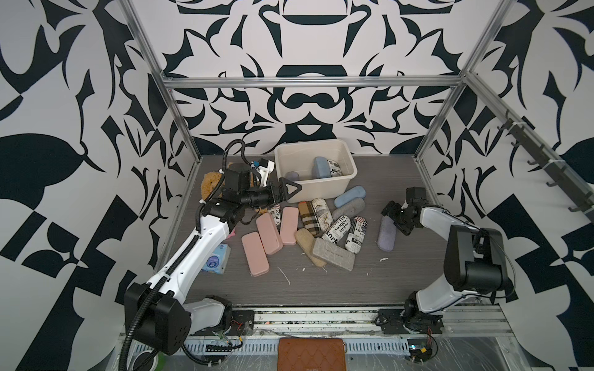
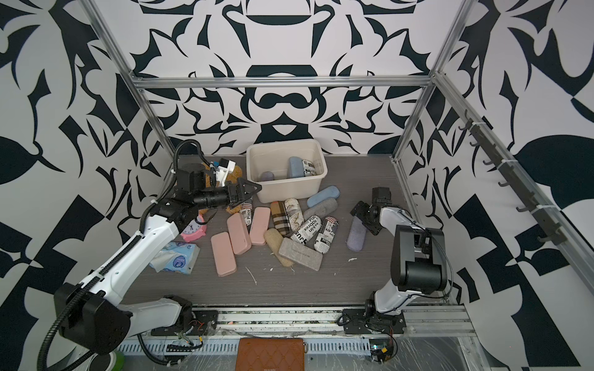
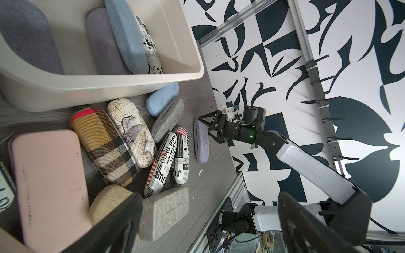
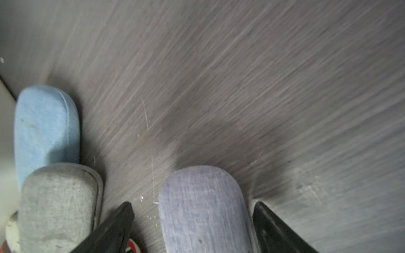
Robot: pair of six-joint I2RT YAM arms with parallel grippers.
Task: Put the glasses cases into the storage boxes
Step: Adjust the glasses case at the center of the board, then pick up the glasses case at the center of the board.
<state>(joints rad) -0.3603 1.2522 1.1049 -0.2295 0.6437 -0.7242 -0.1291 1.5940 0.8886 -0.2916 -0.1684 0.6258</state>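
The cream storage box (image 1: 321,190) stands at the back of the table and holds a light blue case (image 1: 321,167), a newspaper-print case (image 1: 335,167) and a lilac one (image 1: 292,176). In front of it lies a heap of glasses cases: pink (image 1: 255,253), plaid (image 1: 309,216), newspaper-print (image 1: 337,228), grey felt (image 1: 332,253). A lilac case (image 1: 385,237) lies alone to the right. My right gripper (image 4: 194,219) is open and straddles its far end, with a gap at one finger (image 4: 118,225). My left gripper (image 1: 289,189) hangs open and empty beside the box's front left corner.
A blue-white tissue packet (image 1: 218,258) and a pink alarm clock (image 2: 194,231) lie by the left arm, with a brown plush (image 1: 210,184) behind it. A brown quilted wallet (image 1: 311,353) sits beyond the front rail. Metal frame posts line the table's sides.
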